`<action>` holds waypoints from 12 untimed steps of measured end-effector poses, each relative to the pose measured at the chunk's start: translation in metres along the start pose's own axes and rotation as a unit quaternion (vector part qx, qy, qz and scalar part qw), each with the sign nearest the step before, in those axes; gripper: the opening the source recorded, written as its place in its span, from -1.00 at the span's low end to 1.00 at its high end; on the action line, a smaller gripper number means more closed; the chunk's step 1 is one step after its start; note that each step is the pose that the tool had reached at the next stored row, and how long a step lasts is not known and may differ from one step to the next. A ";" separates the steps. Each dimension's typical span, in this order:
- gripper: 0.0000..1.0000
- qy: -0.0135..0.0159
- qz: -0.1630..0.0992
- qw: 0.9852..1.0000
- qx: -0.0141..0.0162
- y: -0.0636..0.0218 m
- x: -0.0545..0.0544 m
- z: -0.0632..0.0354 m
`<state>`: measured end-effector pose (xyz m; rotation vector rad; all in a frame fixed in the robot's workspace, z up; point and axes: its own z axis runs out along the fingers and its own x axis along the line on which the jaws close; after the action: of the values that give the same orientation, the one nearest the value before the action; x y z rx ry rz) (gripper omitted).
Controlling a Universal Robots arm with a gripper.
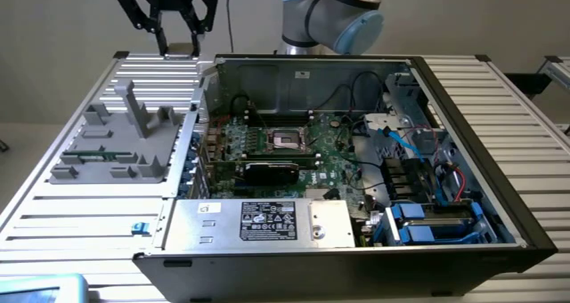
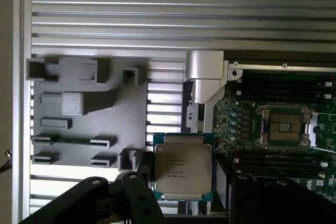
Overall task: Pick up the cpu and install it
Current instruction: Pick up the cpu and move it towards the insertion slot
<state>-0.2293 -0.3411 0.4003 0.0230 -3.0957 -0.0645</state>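
Cpu: You had the cpu (image 2: pixel 182 167) between the claw's black fingers, up off the table. It was a flat square with a dull silver-tan metal lid, faint print across it and a thin green rim.
Claw: Your gripper (image 1: pixel 178 49) was clamped on the cpu's opposite edges. It was matte black, built of linked bars tapering to narrow fingertips.
Arm pose: Your gripper hung fingers-down over the far part of the table (image 1: pixel 80 216), beyond the fixture and to the exterior view's left of the case. The arm's grey joint with its pale blue cap (image 1: pixel 334 13) stood behind the case's back wall.
Fixture: The fixture (image 1: pixel 116 143) was matte grey plastic, a flat block with slots, pockets and upright posts. It lay on the table just beside the case.
Table: It was bright ribbed aluminium, in long parallel slats.
Case: The case (image 1: pixel 498 183) was a black box with bare steel walls, showing you a green motherboard (image 1: pixel 343 159) strung with dark cables.
Socket: The socket (image 1: pixel 287 139) was a square metal frame in the board's middle, well apart from the cpu.
Power supply: The power supply (image 1: pixel 258 223) was a plain silver box with a black label, at the case's near edge.
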 end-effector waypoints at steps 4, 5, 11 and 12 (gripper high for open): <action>0.11 0.001 0.000 1.000 0.000 -0.0005 -0.018 -0.0012; 0.11 0.002 0.000 1.000 0.000 -0.0006 -0.022 -0.0014; 0.11 0.003 0.000 1.000 0.000 -0.0013 -0.049 -0.0029; 0.11 0.004 0.000 1.000 0.000 -0.0014 -0.053 -0.0031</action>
<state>-0.1759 -0.3418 0.4009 0.0228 -3.0884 -0.0651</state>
